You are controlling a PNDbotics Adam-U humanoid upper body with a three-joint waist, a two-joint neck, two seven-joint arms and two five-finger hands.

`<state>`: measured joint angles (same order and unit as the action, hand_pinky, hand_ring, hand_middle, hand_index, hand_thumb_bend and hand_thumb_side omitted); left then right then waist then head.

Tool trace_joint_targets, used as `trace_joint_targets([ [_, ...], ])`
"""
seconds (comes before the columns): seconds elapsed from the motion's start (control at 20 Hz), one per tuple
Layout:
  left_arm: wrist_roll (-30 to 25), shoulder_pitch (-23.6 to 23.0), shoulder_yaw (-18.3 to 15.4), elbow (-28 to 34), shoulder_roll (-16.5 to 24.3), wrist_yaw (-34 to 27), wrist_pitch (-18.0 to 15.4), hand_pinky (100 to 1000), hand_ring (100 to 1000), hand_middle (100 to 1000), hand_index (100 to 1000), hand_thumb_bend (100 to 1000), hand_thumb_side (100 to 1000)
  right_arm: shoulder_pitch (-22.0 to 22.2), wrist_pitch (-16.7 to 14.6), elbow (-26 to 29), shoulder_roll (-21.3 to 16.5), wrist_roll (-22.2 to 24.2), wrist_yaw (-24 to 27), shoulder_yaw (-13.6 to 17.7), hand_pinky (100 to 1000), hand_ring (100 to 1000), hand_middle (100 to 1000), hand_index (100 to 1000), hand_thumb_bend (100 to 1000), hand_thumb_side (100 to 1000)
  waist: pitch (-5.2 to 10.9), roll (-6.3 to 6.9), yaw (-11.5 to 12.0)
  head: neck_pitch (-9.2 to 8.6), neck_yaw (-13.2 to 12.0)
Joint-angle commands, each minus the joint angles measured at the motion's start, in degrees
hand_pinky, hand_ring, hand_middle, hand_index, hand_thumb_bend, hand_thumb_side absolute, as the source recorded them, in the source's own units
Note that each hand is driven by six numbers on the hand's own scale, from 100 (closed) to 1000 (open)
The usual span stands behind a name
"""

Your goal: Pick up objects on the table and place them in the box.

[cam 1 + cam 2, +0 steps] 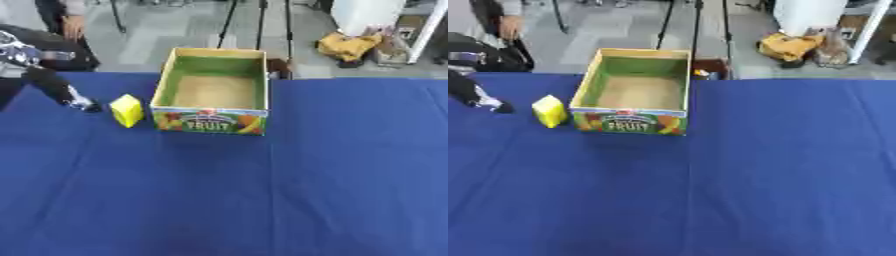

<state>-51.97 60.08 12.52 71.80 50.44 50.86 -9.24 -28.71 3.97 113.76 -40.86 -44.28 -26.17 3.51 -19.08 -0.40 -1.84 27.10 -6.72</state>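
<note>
Blue table (262,190), with an open cardboard fruit box (211,121) near the far edge, green inside walls, brown floor bare. Yellow block (127,110) upright on the cloth just left of the box, close to its front left corner, not touching. Left hand (80,102) well above the table just left of the block, apart from it; finger spread too blurred to tell, nothing visibly held. Right hand out of sight.

Even bright light, soft blur throughout, faint shadows
</note>
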Motion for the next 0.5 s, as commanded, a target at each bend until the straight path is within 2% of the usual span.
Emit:
trace_joint_targets([
  [0.05,0.2,1.6,-0.3,1.2,1.1,1.4,-2.7,829,913,907,1000,474,674,-0.6,0.0,0.8,-0.8,0.0,0.2,0.6,691,733,704,791,100,515,1.65,0.1,-0.1,-0.63,-0.3],
  [0.15,1.2,1.9,-0.1,1.0,0.9,3.5,-4.4,831,914,908,1000,458,666,-0.7,-0.1,0.8,-0.8,0.0,0.2,0.5,692,733,704,792,100,514,1.7,0.04,-0.2,-0.84,-0.4],
  [0.2,1.8,2.1,0.0,0.7,0.7,4.4,-5.2,808,897,896,1000,421,644,-0.8,-0.1,0.8,-0.7,0.0,0.2,0.5,692,734,705,791,100,514,1.7,0.0,-0.2,-0.92,-0.4],
  [0.35,4.8,2.6,0.7,-1.5,-0.1,5.4,-8.4,810,897,894,1000,437,637,-1.1,-0.3,0.8,-0.7,0.1,0.3,0.4,691,733,705,791,100,514,1.54,-0.16,-0.2,-1.42,-0.6],
  [0.5,5.3,3.2,1.0,-4.1,-1.0,5.5,-10.0,808,896,896,1000,490,641,-1.4,-0.4,0.8,-0.6,0.1,0.3,0.4,691,733,704,790,100,514,1.22,-0.23,-0.4,-1.67,-0.7],
])
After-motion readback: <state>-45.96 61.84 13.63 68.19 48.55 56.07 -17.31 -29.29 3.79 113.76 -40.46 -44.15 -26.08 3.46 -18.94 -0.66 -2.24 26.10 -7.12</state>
